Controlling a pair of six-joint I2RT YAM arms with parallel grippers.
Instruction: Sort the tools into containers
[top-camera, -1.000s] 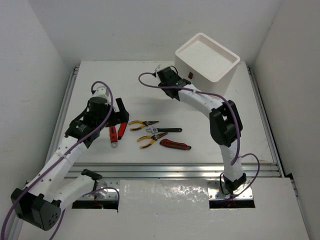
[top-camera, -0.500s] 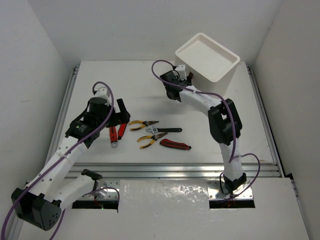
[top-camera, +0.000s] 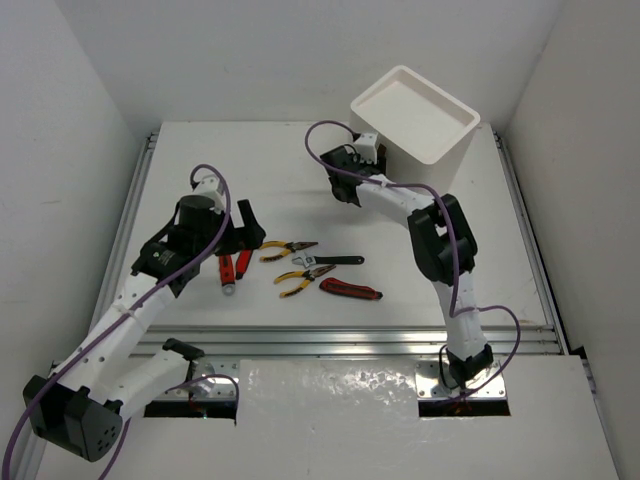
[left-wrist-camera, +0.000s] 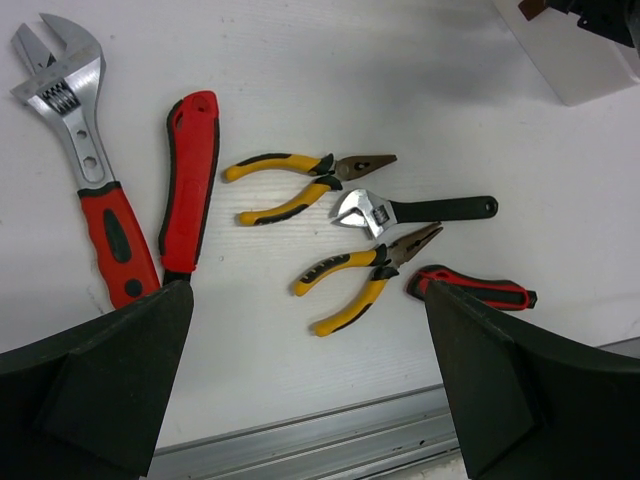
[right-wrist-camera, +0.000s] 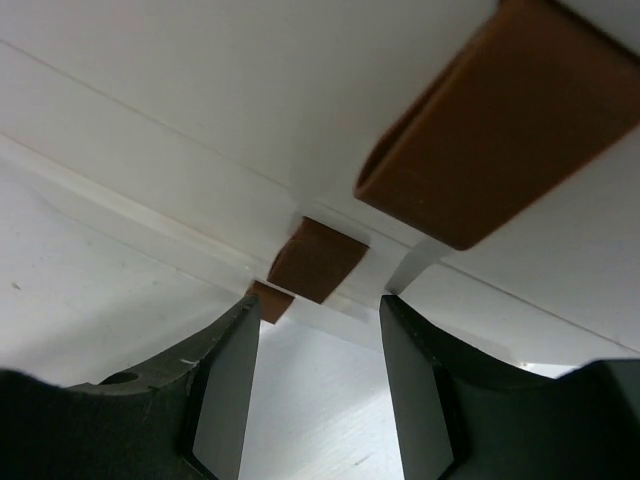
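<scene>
Upper right in the top view, the smooth white boxy drawer unit (top-camera: 432, 150) shows blurred, partly cropped red tabs (right-wrist-camera: 318, 260) beyond the right gripper (right-wrist-camera: 318, 320), half-parted on nothing, while the left gripper (left-wrist-camera: 308, 325), spread wide and empty, hangs over rubber-handled steel tools (left-wrist-camera: 372, 212) mid-frame, matte table (top-camera: 200, 160) open around them.

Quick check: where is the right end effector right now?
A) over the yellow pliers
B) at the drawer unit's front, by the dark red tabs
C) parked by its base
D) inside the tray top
B: the right wrist view shows the right end effector close up to the front of the drawer unit, with the dark red tabs just ahead of it.
</scene>
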